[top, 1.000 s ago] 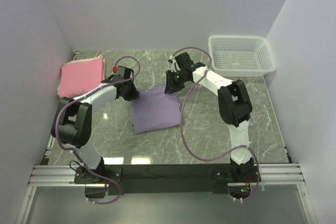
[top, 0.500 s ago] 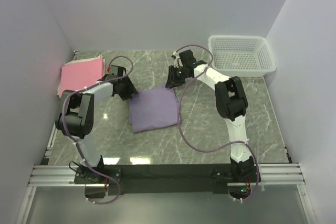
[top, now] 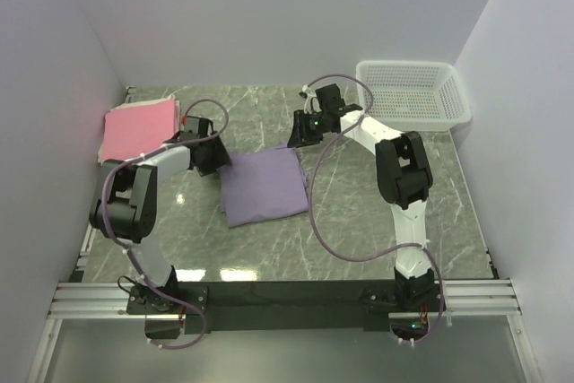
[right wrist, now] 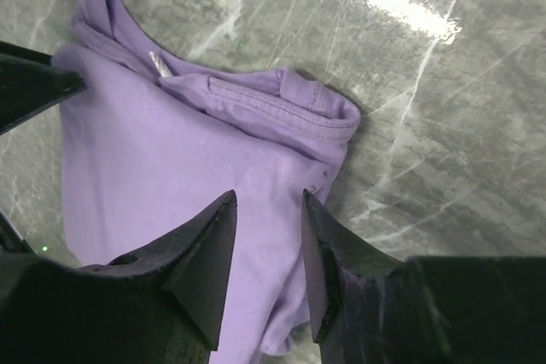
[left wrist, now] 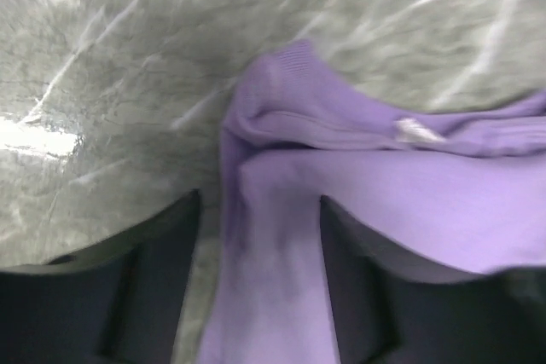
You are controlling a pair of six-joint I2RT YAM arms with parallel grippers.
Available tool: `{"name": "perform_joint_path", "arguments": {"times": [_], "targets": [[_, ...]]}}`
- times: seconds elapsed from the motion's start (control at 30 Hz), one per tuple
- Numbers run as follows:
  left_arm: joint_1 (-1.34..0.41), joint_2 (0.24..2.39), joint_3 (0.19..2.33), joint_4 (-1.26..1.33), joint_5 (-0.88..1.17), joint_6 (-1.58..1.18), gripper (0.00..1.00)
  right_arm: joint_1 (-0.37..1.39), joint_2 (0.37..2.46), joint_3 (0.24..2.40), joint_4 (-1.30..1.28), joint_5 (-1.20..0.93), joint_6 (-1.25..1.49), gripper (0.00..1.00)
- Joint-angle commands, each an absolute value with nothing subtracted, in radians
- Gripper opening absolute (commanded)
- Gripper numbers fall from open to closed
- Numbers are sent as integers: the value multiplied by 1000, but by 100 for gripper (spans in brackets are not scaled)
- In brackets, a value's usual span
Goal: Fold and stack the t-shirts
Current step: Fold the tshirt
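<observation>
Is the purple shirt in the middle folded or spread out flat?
Folded. The purple t-shirt lies as a compact rectangle, no sleeves sticking out; the right wrist view shows its collar tucked among stacked layers.

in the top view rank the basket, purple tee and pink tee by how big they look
1. white mesh basket, largest, though only narrowly
2. lavender t-shirt, close to the basket, so the top two are nearly a tie
3. pink t-shirt, smallest

Plain lavender-purple t-shirt (top: 263, 187), plain pink t-shirt (top: 139, 129) with pale edge, white mesh basket (top: 413, 91), grey-green marbled surface (top: 359, 213) with white veins, white-and-black arms (top: 401, 177), pale lilac walls (top: 269, 15)
</observation>
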State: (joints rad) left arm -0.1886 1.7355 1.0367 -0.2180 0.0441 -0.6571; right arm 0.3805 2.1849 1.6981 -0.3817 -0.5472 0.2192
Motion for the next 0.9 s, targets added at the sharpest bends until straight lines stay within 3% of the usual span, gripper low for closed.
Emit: {"name": "perform_joint_path", "arguments": {"times": [0.0,0.2,0.27,0.47,0.57,0.6,0.67,0.77,0.87], "targets": [[-187,1787,1084,-210,38,-623,59,379,2224,1735,-357,-595,195,42],[-195,1865,1135,-207,64,-612,39,377,2230,1701,-332,-592,219,33],[-201,1882,1172,-212,77,-601,36,365,2178,1634,-293,-561,265,32],[-199,1810,1203,-271,31,-592,43,345,1985,1513,-233,-518,353,36],[-199,1711,1151,-294,3,-615,58,348,1913,1433,-216,-564,396,38],[-199,1657,1134,-304,3,-630,69,353,1893,1401,-174,-604,412,38],[-199,1600,1079,-331,8,-641,77,362,1826,1290,-108,-644,478,39],[-204,1474,993,-354,41,-666,75,399,1781,1197,-17,-773,543,40],[-251,1365,902,-347,124,-683,64,460,1772,1145,-15,-833,548,41]]}}
